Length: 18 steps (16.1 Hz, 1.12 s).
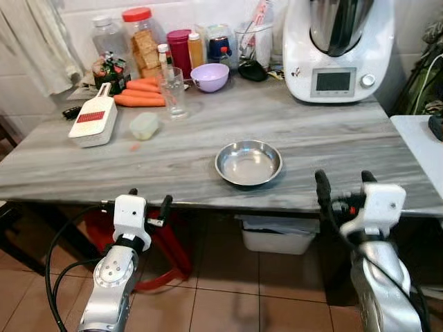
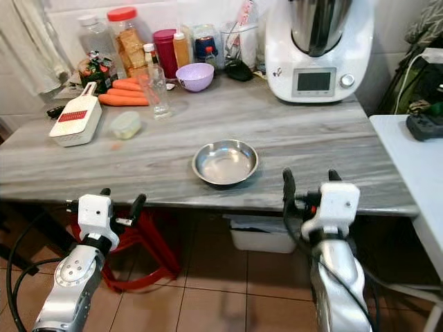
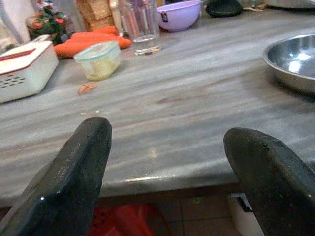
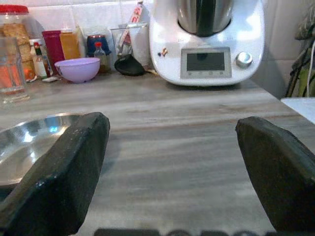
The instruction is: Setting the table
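Right now the steel bowl (image 1: 248, 162) sits near the bench's (image 1: 332, 131) front edge, between my 2 pincers.
Right pincer (image 1: 344, 181) is nearer, bowl ahead to its left; left pincer (image 1: 147, 201) farther. Both gape wide, empty.

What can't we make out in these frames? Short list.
- Jars and bottles at the back of the table: head views, labels too small to read.
- Kitchen machine: cut off by the top edge in the eye views, so its lid is unseen.
- Steel bowl: right wrist view, partly covered by a finger.
- Bin under the table: the tabletop hides its contents.
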Available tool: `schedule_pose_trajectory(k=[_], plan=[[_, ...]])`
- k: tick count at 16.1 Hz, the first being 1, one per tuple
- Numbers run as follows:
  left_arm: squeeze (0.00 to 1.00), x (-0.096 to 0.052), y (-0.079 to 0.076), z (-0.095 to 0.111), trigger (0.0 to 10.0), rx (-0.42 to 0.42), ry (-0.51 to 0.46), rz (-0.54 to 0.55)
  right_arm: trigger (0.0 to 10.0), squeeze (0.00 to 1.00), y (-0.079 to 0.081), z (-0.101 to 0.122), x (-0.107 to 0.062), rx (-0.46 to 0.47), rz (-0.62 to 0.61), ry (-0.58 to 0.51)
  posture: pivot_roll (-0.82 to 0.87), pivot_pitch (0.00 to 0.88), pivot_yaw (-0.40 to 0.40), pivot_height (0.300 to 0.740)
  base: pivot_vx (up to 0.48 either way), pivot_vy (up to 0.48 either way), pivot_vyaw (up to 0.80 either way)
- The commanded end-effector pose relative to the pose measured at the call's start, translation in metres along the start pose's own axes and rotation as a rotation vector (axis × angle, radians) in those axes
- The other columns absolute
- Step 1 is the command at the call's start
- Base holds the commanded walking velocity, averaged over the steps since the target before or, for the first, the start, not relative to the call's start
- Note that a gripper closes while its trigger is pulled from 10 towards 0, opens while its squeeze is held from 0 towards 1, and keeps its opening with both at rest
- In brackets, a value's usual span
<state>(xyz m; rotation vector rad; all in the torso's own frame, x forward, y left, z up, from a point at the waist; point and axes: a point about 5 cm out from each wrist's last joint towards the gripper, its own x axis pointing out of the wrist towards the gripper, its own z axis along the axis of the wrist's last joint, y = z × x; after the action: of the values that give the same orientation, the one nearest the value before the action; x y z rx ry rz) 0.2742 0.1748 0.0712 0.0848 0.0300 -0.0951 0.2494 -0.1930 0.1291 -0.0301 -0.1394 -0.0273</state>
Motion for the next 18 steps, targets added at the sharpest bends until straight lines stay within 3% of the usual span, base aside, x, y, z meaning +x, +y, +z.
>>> schedule_pose_trajectory(k=[1, 4, 5, 6, 10, 18], plan=[[0.0, -0.001, 0.006, -0.001, 10.0, 0.01, 0.007, 0.041, 10.0, 1.0, 0.008, 0.005, -0.004, 0.009, 0.018, -0.003, -0.08, 0.0, 0.134, 0.74, 0.0, 0.0, 0.0], [0.0, -0.002, 0.003, -0.001, 10.0, 0.006, 0.007, 0.048, 10.0, 1.0, 0.015, 0.009, -0.002, 0.008, 0.029, -0.005, -0.08, 0.0, 0.13, 0.74, 0.0, 0.0, 0.0], [0.0, -0.001, 0.003, -0.001, 10.0, 0.01, 0.007, 0.054, 10.0, 0.1, 0.017, 0.009, 0.0, 0.018, 0.041, 0.003, -0.07, 0.0, 0.126, 0.74, 0.0, 0.0, 0.0], [0.0, -0.001, 0.003, -0.001, 10.0, 0.013, 0.006, 0.06, 10.0, 0.0, 0.018, 0.008, 0.0, 0.017, 0.043, 0.011, -0.07, 0.0, 0.124, 0.74, 0.0, 0.0, 0.0], [0.0, 0.001, 0.004, -0.001, 10.0, 0.019, 0.007, 0.079, 10.0, 0.0, 0.017, 0.005, 0.002, 0.068, 0.044, 0.039, -0.07, 0.0, 0.119, 0.74, 0.0, 0.0, 0.0], [0.0, 0.003, 0.005, -0.001, 10.0, 0.037, 0.007, 0.074, 10.0, 0.0, 0.014, 0.004, 0.008, 0.095, 0.006, 0.065, -0.07, 0.0, 0.125, 0.74, -0.254, 0.0, 0.0]])
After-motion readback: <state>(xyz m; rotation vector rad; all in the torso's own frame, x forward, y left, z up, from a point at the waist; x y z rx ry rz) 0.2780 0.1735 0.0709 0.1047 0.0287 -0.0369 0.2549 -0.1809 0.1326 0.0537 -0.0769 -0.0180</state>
